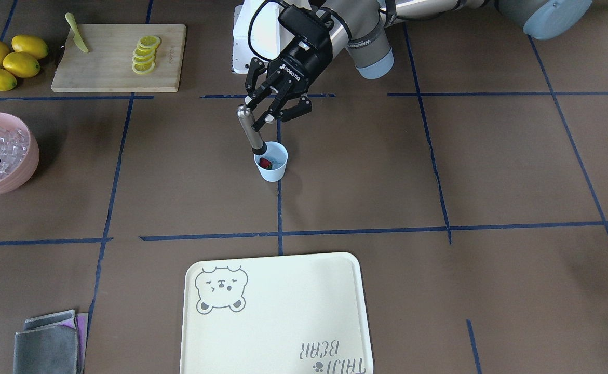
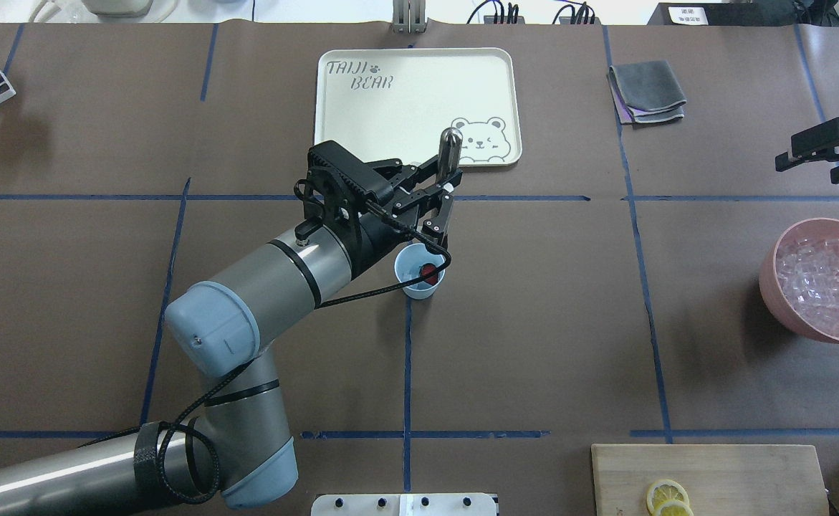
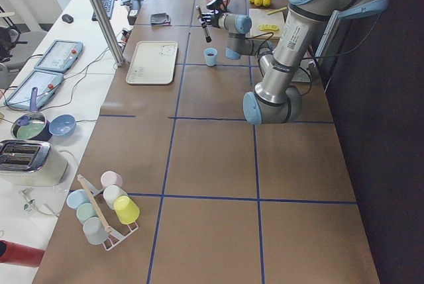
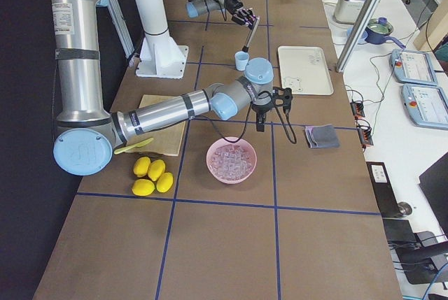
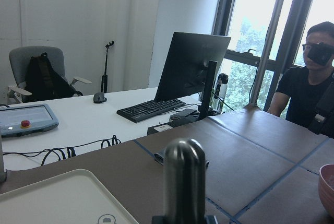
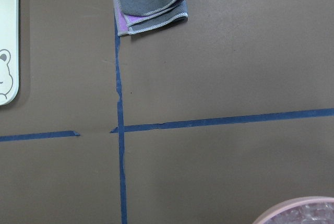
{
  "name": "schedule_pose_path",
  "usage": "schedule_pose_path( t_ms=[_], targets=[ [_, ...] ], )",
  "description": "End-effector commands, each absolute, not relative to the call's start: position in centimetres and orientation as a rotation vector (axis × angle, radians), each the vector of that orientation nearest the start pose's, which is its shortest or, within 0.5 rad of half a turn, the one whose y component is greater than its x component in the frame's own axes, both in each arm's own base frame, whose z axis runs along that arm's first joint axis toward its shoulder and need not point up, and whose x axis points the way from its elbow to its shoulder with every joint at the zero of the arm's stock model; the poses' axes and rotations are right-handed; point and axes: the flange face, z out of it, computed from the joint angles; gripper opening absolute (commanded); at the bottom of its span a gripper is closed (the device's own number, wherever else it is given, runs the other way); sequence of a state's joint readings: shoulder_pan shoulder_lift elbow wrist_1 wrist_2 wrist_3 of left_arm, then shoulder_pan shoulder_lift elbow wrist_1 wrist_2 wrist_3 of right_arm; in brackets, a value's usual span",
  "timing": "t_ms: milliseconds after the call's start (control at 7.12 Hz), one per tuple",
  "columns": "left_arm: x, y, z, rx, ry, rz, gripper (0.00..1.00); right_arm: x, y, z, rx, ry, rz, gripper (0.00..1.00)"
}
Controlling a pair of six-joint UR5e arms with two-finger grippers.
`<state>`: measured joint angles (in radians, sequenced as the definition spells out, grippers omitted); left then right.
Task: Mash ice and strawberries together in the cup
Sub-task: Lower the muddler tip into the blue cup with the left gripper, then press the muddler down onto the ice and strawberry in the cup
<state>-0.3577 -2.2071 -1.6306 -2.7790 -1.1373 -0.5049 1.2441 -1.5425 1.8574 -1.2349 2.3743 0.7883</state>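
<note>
- The left tool is clamped on a metal masher just below its rounded top, so most of the shaft hangs free to reach down.
- The masher tilts, and its lower end hangs above the cup, not yet in it. That angle follows the slanted wrist rather than a straight plunge.
- The cup stands upright near the middle of the table, and nothing holds it. A hard sideways push could slide or tip it.
- The red berry lies at the bottom of the cup, well below the masher's tip.
- I cannot tell whether any ice is in the cup. The ice that shows plainly fills the pink bowl, well apart on the robot's right.
- The right tool hovers near that bowl with its jaws apart and nothing in them, out of the working arm's way.
- Judged from this, the mashing has not begun yet, as the berry looks whole.
</note>
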Motion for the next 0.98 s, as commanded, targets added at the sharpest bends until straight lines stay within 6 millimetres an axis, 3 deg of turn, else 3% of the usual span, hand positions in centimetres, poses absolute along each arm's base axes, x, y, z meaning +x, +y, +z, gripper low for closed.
schedule_pose_path(
  t_ms=[0,281,842],
  targets=[
    [52.3,-35.5,15.2,1.496,1.108,0.111,0.00,-10.5,-49.9,46.2,0.109,-0.979,0.164,1.00],
    [54.0,-33.3,16.0,1.489,1.092,0.147,0.00,-10.4,-49.9,46.2,0.110,-0.979,0.165,1.00],
    [55.1,-33.4,17.0,1.479,1.060,0.144,0.00,-10.5,-49.9,46.1,0.111,-0.980,0.163,1.00]
  ],
)
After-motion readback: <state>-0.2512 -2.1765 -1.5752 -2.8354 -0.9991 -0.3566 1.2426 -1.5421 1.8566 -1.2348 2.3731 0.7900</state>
